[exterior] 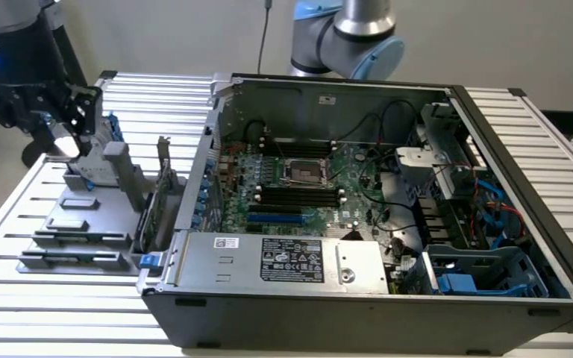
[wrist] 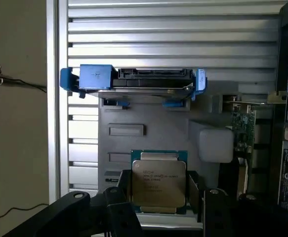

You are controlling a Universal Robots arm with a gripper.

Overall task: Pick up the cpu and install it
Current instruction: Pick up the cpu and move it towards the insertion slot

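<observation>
The cpu (wrist: 158,181) is a flat square chip with a silver top and a thin green rim. In the wrist view it lies between my gripper's (wrist: 161,193) two black fingers (wrist: 121,197), which press on its opposite edges. In the exterior view my gripper (exterior: 68,133) hangs at the left, above the grey fixture plate (exterior: 77,224), with the pale cpu (exterior: 63,146) at its tip, clear of the plate. The bare cpu socket (exterior: 304,173) lies on the motherboard inside the open computer case (exterior: 366,283), well to the exterior view's right of my gripper.
A silver hard drive in a blue frame (wrist: 134,79) stands on edge on the fixture plate (wrist: 153,123), just beyond my gripper. Grey blocks (exterior: 68,224) lie on the plate. An expansion card (exterior: 157,201) stands between the plate and the case wall. The table is slatted metal (exterior: 27,298).
</observation>
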